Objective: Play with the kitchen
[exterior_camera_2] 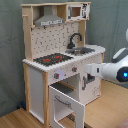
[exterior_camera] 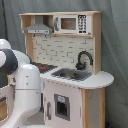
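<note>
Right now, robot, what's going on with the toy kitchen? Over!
Gripper fingers out of sight. Kitchen upright, oven door swung open. Arm reaching at its front panel. Nothing blocking.
</note>
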Tool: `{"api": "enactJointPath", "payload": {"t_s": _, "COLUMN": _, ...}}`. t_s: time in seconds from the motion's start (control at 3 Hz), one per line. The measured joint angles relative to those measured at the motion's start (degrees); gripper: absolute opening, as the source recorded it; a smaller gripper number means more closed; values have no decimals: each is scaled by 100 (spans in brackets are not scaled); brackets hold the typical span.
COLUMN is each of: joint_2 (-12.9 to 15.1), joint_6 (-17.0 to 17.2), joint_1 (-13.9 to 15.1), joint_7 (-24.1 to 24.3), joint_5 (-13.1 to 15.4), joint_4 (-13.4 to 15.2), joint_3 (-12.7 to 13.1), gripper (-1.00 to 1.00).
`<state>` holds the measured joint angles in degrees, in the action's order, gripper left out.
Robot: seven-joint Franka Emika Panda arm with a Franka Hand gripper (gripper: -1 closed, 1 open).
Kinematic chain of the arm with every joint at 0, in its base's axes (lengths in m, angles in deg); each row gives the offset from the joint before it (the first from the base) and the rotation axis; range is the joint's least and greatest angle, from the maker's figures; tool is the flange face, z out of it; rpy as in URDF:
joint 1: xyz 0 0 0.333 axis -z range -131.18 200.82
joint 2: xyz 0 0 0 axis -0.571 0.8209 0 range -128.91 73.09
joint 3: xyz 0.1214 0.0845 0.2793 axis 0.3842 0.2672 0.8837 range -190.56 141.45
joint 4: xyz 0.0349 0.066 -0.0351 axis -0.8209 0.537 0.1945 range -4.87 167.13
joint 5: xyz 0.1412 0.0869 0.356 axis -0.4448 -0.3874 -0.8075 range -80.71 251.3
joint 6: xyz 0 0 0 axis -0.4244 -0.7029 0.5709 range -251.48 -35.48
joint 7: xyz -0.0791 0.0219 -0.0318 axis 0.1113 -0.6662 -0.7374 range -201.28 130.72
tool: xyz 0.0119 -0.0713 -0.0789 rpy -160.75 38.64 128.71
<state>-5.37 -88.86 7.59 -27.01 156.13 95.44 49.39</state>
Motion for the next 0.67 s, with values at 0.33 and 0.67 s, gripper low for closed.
{"api": "enactJointPath", "payload": {"t_s": 0.33, "joint_2": 197, "joint_6": 28, "joint_1": -316, "joint_7": -11, "joint_5": 469, "joint_4": -79, "joint_3": -216, "gripper": 100}}
{"api": "enactJointPath", "payload": {"t_s": 0.67, "joint_2": 403, "joint_6": 50, "joint_1": -634, "joint_7": -12, "joint_5": 959, "joint_4": -183, "joint_3": -440, "gripper": 100}}
